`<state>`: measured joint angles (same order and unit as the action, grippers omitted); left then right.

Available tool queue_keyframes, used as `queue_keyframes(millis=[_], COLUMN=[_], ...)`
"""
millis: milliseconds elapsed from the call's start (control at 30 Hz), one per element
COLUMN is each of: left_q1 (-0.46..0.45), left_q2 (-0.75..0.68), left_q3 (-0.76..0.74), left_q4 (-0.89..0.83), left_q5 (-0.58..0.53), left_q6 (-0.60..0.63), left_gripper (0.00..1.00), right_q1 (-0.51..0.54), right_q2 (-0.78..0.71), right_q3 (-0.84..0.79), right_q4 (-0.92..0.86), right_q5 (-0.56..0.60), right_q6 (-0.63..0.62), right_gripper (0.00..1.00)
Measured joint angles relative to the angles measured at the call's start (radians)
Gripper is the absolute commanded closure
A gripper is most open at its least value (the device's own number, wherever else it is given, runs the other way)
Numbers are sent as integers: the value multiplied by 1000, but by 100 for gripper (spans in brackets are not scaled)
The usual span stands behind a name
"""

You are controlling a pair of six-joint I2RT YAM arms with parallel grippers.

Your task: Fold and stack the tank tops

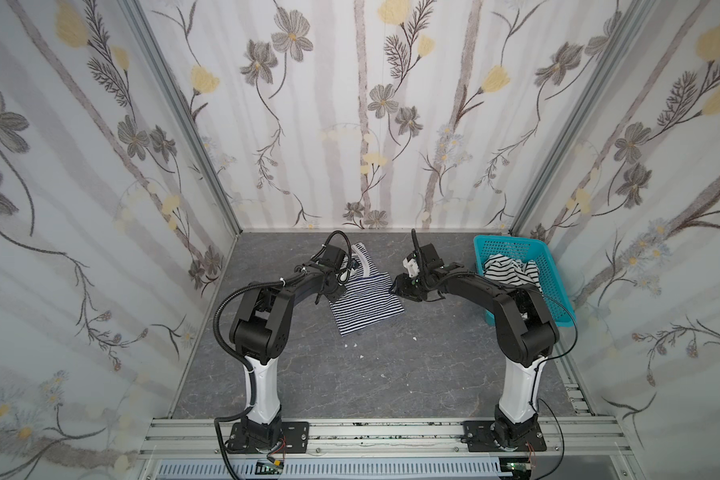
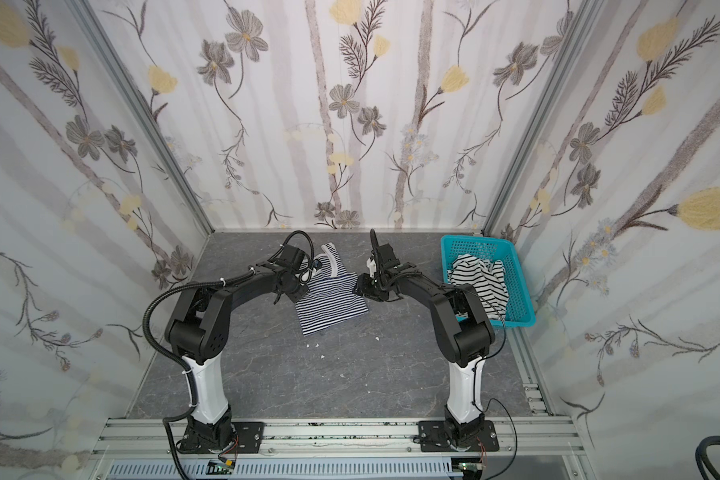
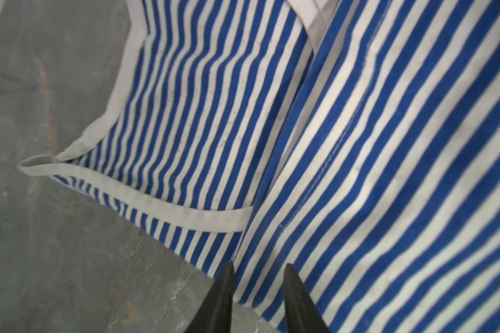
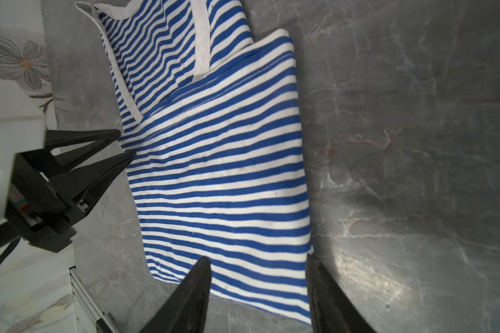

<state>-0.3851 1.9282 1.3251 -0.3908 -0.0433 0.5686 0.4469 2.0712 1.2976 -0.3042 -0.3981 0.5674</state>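
Leftmost, the left end effector [image 4: 126, 144] sits low over the tabletop [image 1: 391, 374], at the side of the navy top [image 1: 366, 307] that faces away from the basket [image 1: 555, 291]. Its fingers stand slightly apart. Their tips are right at the cloth's edge, and the cloth beside them lies flat.

The navy top is spread on the tabletop well left of the basket and about level with it, with its white-trimmed straps pointing toward the back wall. A layer with a stitched hem is folded up over the strapped part, so the top lies doubled. A few white bits [image 1: 355, 344] are scattered on the tabletop, left of the basket and nearer the front.

Between the navy top and the basket is the right end effector [image 4: 259, 258], at the top's basket-side edge. Its fingers are spread wide, and a corner of the cloth shows flat between them. Whether the tips touch the cloth cannot be told.

Farthest right, the basket stands in the back corner of the tabletop. The black-striped top [image 1: 508, 270] lies crumpled inside it, partly hidden behind the right arm.
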Motion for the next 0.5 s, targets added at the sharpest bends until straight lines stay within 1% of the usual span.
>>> queue_keyframes(millis=[133, 233, 367, 500], left_q1=[-26, -63, -130, -176], left_q2=[-119, -197, -298, -373], left_q3=[-98, -199, -331, -433], left_q4=[30, 53, 88, 121], left_q5=[27, 40, 37, 35], left_q6=[-19, -23, -26, -29], left_gripper=[58, 52, 50, 45], right_q1=[-6, -9, -14, -24], right_q2=[-84, -114, -121, -98], right_q3=[-141, -232, -322, -364], right_q4=[63, 118, 209, 322], right_q5=[-1, -14, -50, -107], right_q6=[24, 46, 85, 134], right_gripper=[42, 42, 42, 44])
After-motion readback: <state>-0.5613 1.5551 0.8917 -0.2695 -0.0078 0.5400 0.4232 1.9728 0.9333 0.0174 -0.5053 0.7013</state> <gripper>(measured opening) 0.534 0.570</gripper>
